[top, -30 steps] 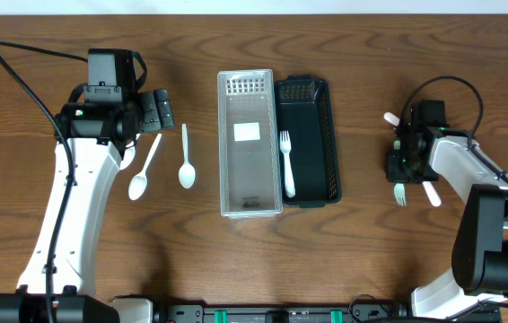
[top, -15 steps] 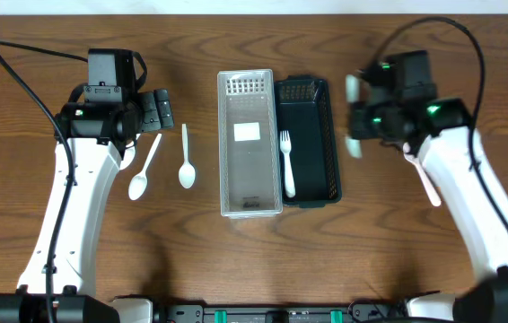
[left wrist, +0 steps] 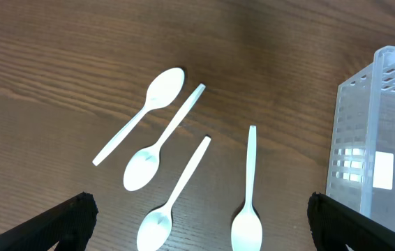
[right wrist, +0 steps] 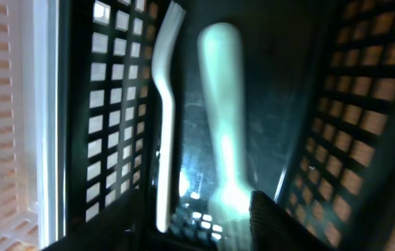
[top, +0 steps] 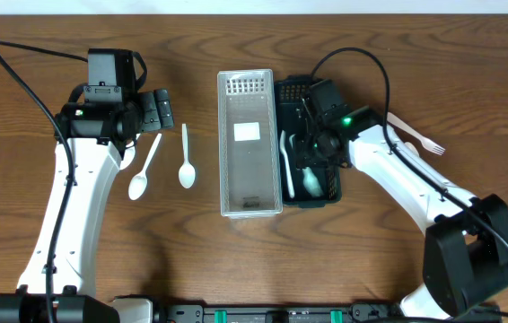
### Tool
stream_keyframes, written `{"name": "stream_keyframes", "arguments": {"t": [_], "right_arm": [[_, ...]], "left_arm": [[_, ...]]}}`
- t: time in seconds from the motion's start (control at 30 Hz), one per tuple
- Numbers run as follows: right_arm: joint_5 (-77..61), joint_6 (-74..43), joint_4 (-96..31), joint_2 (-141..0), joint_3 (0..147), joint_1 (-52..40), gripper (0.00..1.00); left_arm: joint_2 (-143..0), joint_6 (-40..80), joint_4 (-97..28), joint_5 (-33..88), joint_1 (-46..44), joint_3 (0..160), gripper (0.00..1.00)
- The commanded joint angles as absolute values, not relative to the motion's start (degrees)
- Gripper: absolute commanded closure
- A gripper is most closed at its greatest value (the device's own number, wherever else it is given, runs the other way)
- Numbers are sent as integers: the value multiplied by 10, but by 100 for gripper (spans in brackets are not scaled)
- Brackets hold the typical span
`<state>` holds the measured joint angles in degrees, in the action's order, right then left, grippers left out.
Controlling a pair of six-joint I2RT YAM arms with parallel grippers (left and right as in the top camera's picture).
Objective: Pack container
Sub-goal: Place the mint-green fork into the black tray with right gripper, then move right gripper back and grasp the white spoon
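A clear container (top: 249,202) and a black basket (top: 329,135) stand side by side mid-table. In the basket lie a white fork (top: 286,170) (right wrist: 164,139) and a second white utensil (top: 311,183) (right wrist: 224,118), blurred, so fork or spoon I cannot tell. My right gripper (top: 312,154) (right wrist: 197,213) hangs low inside the basket, open, its fingers (right wrist: 273,222) apart on either side of that utensil's near end without pinching it. My left gripper (top: 160,109) (left wrist: 204,230) is wide open above several white spoons (left wrist: 157,162), holding nothing.
Four spoons (top: 144,168) (top: 186,159) show left of the clear container (left wrist: 382,164). One white fork (top: 417,136) lies on the wood at the right, by the right arm's cable. The left arm covers part of the spoon area.
The right arm swung from the table's right side over to the black basket. Its jaws, shut before, now stand apart, and a second white utensil lies in the basket. The left arm is unmoved.
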<state>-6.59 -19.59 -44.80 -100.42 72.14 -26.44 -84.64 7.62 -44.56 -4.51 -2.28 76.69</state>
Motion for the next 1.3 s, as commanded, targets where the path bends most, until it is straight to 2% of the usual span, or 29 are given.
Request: {"name": "stream_keyframes", "arguments": {"t": [0.0,0.13,0.2,0.27,0.33,0.37,0.5,0.67,0.87,1.1,1.17,1.27], "right_arm": [[-30,-164,-457,-960,763,-237,35],[36,-115,-463,-907,776,-164,24],[60,-66,-467,-890,776,-113,14],[60,-8,-478,-887,776,-65,12],[53,32,-500,-892,775,-17,4],[44,58,-516,-895,775,8,4],[12,130,-540,-920,762,76,9],[-12,177,-545,-980,752,121,14],[-15,189,-549,-1067,752,129,36],[-15,183,-555,-1127,752,127,40],[-13,173,-557,-1139,752,127,47],[-10,148,-557,-1152,752,127,67]], "left_arm": [[-851,71,-446,-52,-20,777,2],[-851,71,-446,-52,-20,777,2],[-851,71,-446,-52,-20,777,2],[-851,71,-446,-52,-20,777,2],[-851,71,-446,-52,-20,777,2],[-851,71,-446,-52,-20,777,2],[-851,71,-446,-52,-20,777,2],[-851,71,-446,-52,-20,777,2],[-851,71,-446,-52,-20,777,2],[-851,71,-446,-52,-20,777,2],[-851,71,-446,-52,-20,777,2],[-851,71,-446,-52,-20,777,2]]}}
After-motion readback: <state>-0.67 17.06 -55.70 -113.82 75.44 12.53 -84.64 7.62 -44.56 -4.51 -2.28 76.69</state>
